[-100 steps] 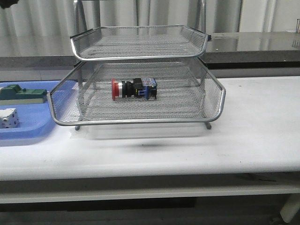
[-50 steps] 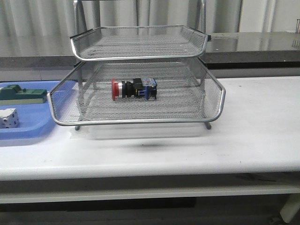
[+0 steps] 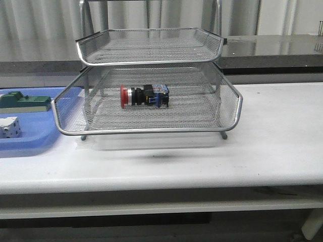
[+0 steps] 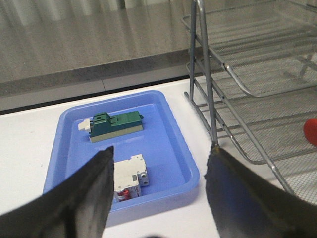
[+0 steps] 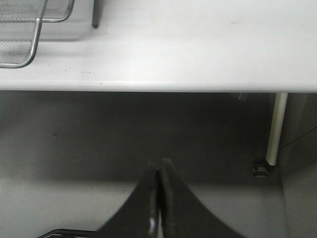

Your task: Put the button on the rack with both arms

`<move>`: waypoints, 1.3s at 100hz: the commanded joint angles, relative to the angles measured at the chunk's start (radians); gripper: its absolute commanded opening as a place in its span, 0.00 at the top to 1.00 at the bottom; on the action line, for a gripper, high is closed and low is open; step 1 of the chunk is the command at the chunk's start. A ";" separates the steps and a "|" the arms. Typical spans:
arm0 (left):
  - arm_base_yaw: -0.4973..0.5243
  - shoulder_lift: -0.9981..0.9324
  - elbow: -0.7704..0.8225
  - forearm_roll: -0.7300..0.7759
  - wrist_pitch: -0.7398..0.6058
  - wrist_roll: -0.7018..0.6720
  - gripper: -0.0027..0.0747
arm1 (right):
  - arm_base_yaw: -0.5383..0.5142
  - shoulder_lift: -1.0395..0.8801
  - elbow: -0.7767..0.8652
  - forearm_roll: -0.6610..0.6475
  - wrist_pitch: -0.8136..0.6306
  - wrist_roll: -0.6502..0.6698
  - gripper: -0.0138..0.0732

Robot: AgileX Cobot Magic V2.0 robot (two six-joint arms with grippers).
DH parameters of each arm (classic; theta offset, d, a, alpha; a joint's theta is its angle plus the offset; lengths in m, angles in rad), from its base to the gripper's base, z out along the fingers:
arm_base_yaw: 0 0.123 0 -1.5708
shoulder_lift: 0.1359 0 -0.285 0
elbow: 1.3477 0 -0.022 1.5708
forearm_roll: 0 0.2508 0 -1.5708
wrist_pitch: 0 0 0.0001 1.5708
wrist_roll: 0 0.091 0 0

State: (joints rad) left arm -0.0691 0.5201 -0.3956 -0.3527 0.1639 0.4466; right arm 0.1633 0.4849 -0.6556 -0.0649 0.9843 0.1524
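The button [image 3: 144, 96] lies on its side in the pulled-out lower tray of the silver wire rack [image 3: 151, 45], red cap to the left, blue end to the right. Its red cap shows at the edge of the left wrist view [image 4: 311, 131]. Neither arm shows in the front view. My left gripper [image 4: 159, 154] is open and empty, above the blue tray beside the rack [image 4: 233, 64]. My right gripper [image 5: 159, 163] is shut and empty, high in front of the table's edge, with a corner of the rack [image 5: 29, 29] in its view.
A flat blue plastic tray [image 3: 35, 138] sits left of the rack and holds a green block [image 3: 22, 101] and a white dotted cube [image 3: 9, 127]. In the left wrist view the blue tray [image 4: 176, 139] holds the green block [image 4: 116, 125] and a white part [image 4: 130, 176]. A table leg [image 5: 275, 129] stands at the right.
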 commanded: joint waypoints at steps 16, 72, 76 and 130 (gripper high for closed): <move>0.002 -0.176 0.089 -0.032 -0.154 -0.010 0.45 | -0.003 0.006 -0.033 -0.012 -0.056 -0.002 0.92; 0.002 -0.291 0.139 -0.039 -0.151 -0.010 0.53 | -0.003 0.006 -0.033 -0.012 -0.056 -0.002 0.92; 0.002 -0.291 0.139 -0.039 -0.151 -0.010 0.56 | -0.003 0.006 -0.033 -0.012 -0.056 -0.002 0.92; 0.002 -0.291 0.139 -0.039 -0.151 -0.010 0.99 | -0.003 0.006 -0.033 -0.012 -0.056 -0.002 0.92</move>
State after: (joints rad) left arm -0.0691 0.2219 -0.2301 -0.3799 0.0895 0.4466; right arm 0.1633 0.4849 -0.6556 -0.0649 0.9843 0.1524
